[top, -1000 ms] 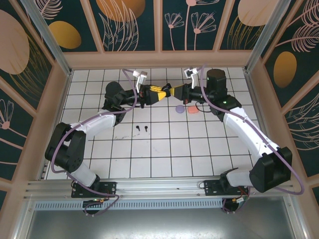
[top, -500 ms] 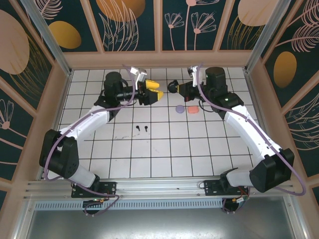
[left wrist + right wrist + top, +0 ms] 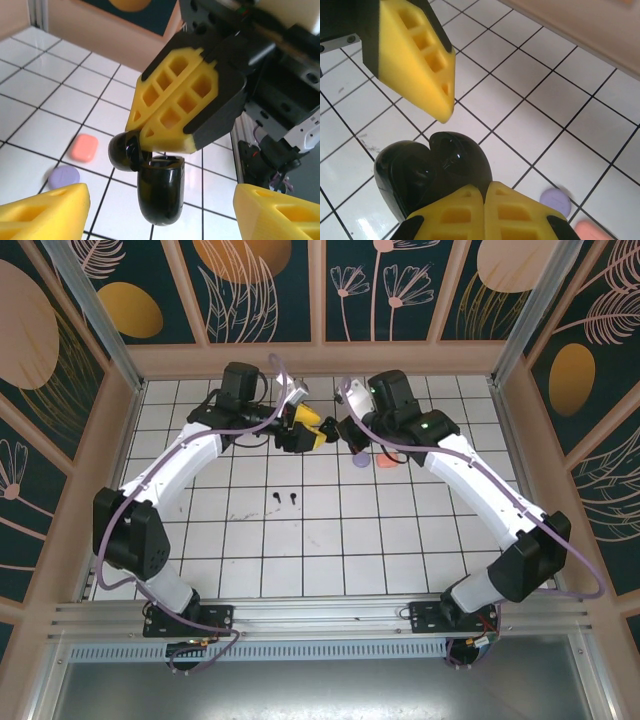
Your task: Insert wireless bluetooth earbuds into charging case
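Note:
My right gripper (image 3: 348, 432) is shut on a glossy black charging case (image 3: 160, 192) and holds it above the table with the lid (image 3: 122, 152) hinged open. In the right wrist view the same case (image 3: 435, 167) sits just past my shut fingers (image 3: 470, 212), both halves showing. My left gripper (image 3: 306, 428) faces it from the left, open, with nothing between its fingers (image 3: 47, 210); one of those fingers (image 3: 417, 57) hangs near the case. Two tiny black earbuds (image 3: 275, 498) (image 3: 293, 498) lie on the white tiles in front of both grippers.
A lilac case (image 3: 359, 460) and a coral-pink case (image 3: 386, 460) lie shut on the tiles under the right arm; they also show as the lilac case (image 3: 64, 176) and the coral case (image 3: 83, 147). Wooden walls ring the tiled table (image 3: 330, 540).
The grippers met around the case a second ago and drew apart, but are now close together again. The left one has let go; the right one keeps the black case. Both arms' elbows swung toward the far wall.

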Action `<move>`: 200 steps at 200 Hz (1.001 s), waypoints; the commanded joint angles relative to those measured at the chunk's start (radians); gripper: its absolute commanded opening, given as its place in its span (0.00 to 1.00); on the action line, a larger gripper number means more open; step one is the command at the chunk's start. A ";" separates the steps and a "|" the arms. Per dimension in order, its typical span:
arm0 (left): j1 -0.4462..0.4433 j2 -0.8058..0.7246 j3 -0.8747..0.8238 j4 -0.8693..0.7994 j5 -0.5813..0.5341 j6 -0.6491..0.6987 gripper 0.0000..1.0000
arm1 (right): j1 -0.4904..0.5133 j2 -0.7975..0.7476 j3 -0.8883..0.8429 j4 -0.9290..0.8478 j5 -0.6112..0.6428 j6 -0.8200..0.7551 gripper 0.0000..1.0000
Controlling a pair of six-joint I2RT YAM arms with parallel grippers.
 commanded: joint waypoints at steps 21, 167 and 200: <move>0.002 0.038 0.072 -0.200 0.041 0.142 0.74 | 0.028 0.023 0.069 -0.064 0.044 -0.050 0.00; 0.003 0.111 0.111 -0.229 0.118 0.188 0.39 | 0.072 0.067 0.113 -0.082 0.078 -0.051 0.00; 0.002 0.110 0.109 -0.228 0.130 0.190 0.23 | 0.071 0.067 0.116 -0.074 0.080 -0.048 0.00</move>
